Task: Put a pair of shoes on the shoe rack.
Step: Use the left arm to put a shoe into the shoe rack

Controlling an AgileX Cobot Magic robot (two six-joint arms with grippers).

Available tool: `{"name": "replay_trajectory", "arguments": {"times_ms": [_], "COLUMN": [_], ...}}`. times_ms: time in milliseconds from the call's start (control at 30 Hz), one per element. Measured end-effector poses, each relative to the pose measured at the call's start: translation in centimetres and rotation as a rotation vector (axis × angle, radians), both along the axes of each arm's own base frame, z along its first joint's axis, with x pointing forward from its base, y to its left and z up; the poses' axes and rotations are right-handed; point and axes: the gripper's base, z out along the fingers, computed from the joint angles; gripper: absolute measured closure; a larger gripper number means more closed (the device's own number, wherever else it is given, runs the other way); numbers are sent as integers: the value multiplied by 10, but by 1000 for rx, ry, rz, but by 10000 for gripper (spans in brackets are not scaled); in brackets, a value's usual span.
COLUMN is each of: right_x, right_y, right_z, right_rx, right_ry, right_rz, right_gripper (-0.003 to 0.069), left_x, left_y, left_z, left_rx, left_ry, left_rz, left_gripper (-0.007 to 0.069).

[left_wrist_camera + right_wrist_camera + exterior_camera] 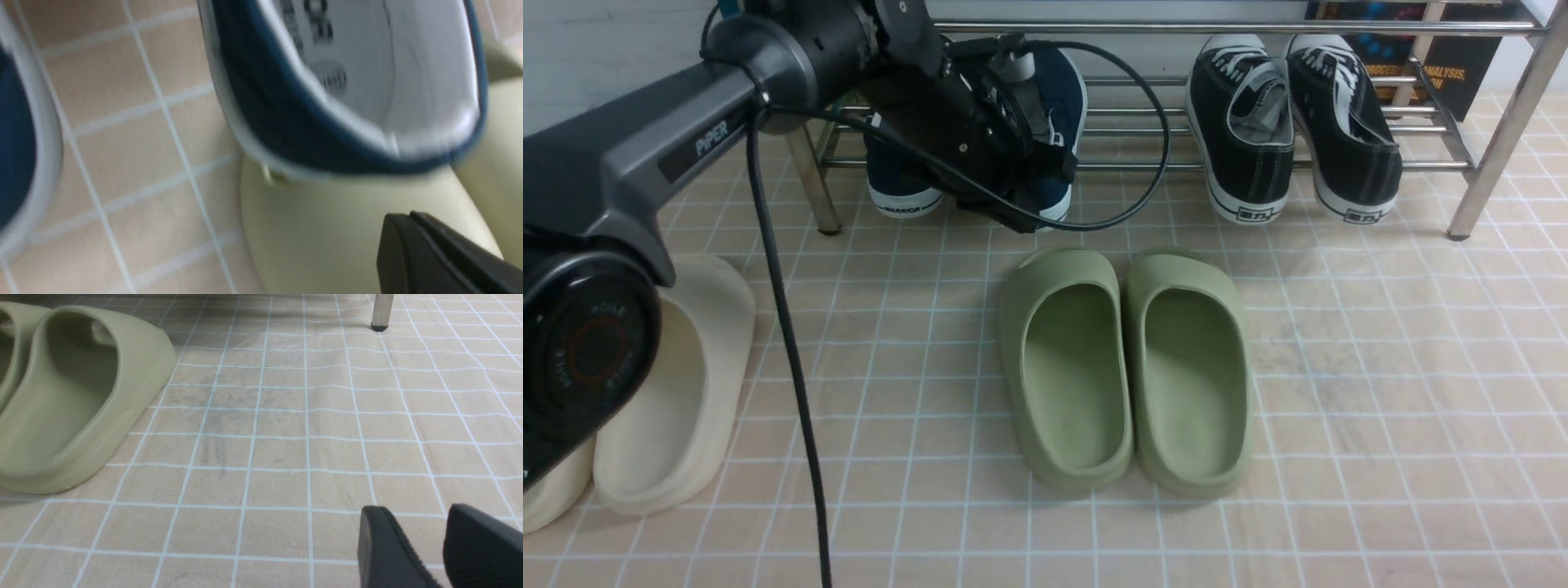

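Two navy-blue slip-on shoes sit on the left end of the chrome shoe rack (pixel 1241 26), heels toward me. One shoe (pixel 903 184) shows its white "WARRIOR" sole. The other shoe (pixel 1062 98) is largely hidden by my left arm. In the left wrist view that shoe's heel and grey-white lining (pixel 286 114) fill the top, and the first shoe (pixel 16 143) is at the edge. My left gripper (pixel 1017 211) (pixel 408 222) is shut with nothing in it, just in front of the heel and over an olive slide's toe (pixel 327 228). My right gripper (pixel 414 512) is open over bare floor.
Two black lace-up sneakers (pixel 1290 122) sit on the rack's right half. A pair of olive-green slides (pixel 1127 367) (pixel 73 400) lies mid-floor, and cream slides (pixel 670 392) lie at the left. A black cable (pixel 792 367) hangs from my left arm. A rack leg (pixel 382 310) stands ahead of my right gripper.
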Motion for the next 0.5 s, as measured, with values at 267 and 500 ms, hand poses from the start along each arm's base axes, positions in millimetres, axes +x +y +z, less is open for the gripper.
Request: {"name": "replay_trajectory", "arguments": {"times_ms": [267,500], "right_x": [0,0], "right_y": [0,0], "right_z": [0,0], "right_rx": [0,0], "right_ry": [0,0], "right_rz": [0,0], "right_gripper": [420,420], "left_x": [9,-6], "left_y": [-4,6], "left_z": [4,37], "left_rx": [-42,12], "left_ry": [-99,-139], "left_rz": [58,21], "left_gripper": [622,620]}}
